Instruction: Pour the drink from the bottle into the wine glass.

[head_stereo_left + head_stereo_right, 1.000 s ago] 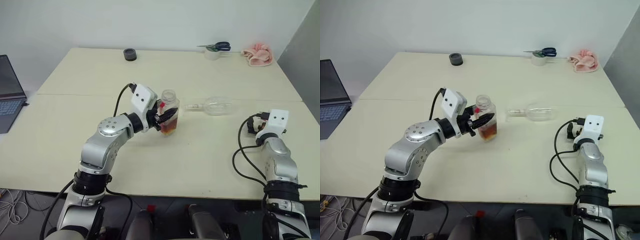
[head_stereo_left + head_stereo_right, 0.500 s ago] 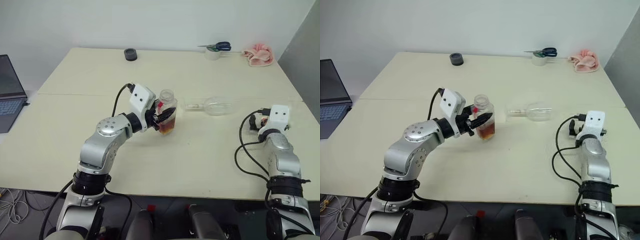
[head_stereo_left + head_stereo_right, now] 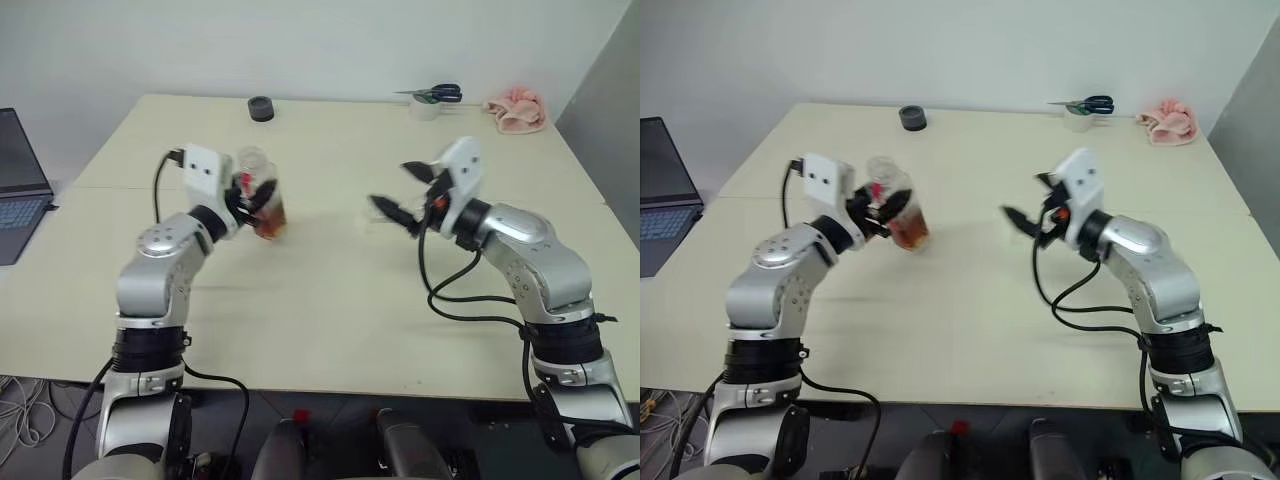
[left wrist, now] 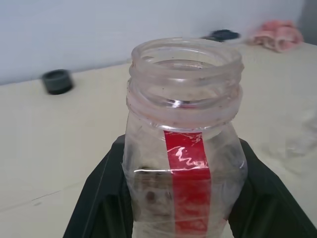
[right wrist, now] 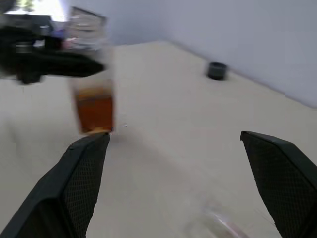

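Note:
The bottle (image 4: 185, 148) is uncapped and clear, with a red label strip. It stands nearly upright just above the table, left of centre, with my left gripper (image 3: 258, 203) shut on its body. The reddish-brown drink (image 3: 270, 221) fills its lower part. My right gripper (image 3: 388, 183) hovers open at mid-table, pointing left toward the bottle, nothing between its fingers (image 5: 74, 183). The wine glass (image 5: 218, 223) shows as a faint clear shape on the table below the right gripper, mostly hidden by it.
A black round lid (image 3: 260, 108) sits at the far edge. Scissors on a white roll (image 3: 432, 96) and a pink cloth (image 3: 515, 110) lie at the far right. A laptop (image 3: 20, 190) stands off the table's left side.
My left gripper has carried the bottle to the left. My right arm has risen from the right edge and swung left to mid-table, now over where the glass lay.

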Motion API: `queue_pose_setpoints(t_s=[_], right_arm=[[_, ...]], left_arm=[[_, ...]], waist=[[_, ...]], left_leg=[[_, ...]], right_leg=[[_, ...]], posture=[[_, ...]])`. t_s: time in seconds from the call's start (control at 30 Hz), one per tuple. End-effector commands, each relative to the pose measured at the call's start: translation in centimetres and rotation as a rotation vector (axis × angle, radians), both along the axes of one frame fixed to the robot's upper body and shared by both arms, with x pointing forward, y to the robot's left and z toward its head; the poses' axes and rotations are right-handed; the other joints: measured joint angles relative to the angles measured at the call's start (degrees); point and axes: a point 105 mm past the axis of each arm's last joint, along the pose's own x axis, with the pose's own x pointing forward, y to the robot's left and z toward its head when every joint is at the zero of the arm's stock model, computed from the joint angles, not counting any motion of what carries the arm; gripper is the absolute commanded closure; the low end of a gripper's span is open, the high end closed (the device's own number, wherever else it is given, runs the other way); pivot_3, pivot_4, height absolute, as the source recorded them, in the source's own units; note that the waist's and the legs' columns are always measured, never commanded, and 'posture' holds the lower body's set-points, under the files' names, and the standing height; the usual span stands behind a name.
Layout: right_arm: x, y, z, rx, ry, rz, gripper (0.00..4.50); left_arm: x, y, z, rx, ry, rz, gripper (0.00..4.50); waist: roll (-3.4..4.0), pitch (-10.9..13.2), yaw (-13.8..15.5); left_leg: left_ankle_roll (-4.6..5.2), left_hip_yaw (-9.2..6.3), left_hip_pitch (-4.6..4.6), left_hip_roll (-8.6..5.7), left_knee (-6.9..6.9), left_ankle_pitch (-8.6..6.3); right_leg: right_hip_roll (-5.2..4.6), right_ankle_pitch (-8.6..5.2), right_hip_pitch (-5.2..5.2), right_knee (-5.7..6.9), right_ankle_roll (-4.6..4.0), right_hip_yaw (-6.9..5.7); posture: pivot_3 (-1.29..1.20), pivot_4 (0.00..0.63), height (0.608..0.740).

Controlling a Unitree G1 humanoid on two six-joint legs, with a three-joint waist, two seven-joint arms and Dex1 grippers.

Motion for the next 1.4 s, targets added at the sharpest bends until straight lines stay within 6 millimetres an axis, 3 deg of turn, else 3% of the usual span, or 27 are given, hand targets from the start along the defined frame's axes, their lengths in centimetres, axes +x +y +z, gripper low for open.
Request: queue_pose_setpoints(t_s=[0.03,0.13,0.6,0.87,1.2,1.4], right_arm=[[-1.2,2.3,0.2,-0.032,-0.015,0.108,0.0],[-1.3,3.7,0.2,-0.013,-0.013,0.128,0.0],[-0.6,4.3,-0.2,-0.01,0.013,0.099,0.0],[-0.1,3.9,0.0,-0.006,0.034,0.067,0.0],[-0.1,2.5,0.1,-0.014,0.046,0.054,0.0],[0.5,-0.6,-0.8,-0.029,0.082,-0.034,0.0]], left_arm=[[0.0,1.8,2.1,-0.057,-0.086,0.068,2.58],[0.2,2.5,1.9,-0.164,-0.089,0.078,2.58],[0.2,3.3,-3.1,-0.081,0.022,0.135,2.58],[-0.6,3.3,-3.9,-0.063,0.031,0.151,0.1],[-4.0,4.0,-5.8,-0.081,0.1,0.155,0.05],[-7.2,4.0,-7.6,-0.053,0.139,0.099,0.05]], waist=[[-0.01,0.0,0.33],[-0.01,0.01,0.73],[-0.03,-0.01,1.08],[-0.03,-0.01,0.9],[-0.03,-0.01,0.93],[-0.04,-0.01,0.98]], left_leg=[[0.0,-0.01,-0.01,-0.03,0.01,0.0],[-0.01,-0.02,-0.06,-0.08,0.04,0.0],[-0.02,-0.13,-0.03,-0.05,0.03,0.01],[-0.02,-0.12,0.01,-0.02,0.03,0.01],[-0.02,-0.12,0.0,-0.01,0.02,0.0],[-0.02,-0.09,0.0,-0.01,0.02,0.0]], right_leg=[[-0.04,0.01,0.02,-0.01,-0.02,-0.02],[-0.11,0.1,0.01,-0.04,-0.17,-0.05],[-0.09,0.12,0.01,0.02,-0.19,-0.15],[-0.08,0.12,0.02,0.04,-0.19,-0.13],[-0.08,0.11,0.02,0.02,-0.19,-0.13],[-0.08,0.11,0.02,0.01,-0.19,-0.11]], posture=[[0.0,0.15,0.74],[0.0,0.15,0.74],[0.0,0.15,0.74],[0.0,0.15,0.74],[0.0,0.15,0.74],[0.0,0.15,0.74]])
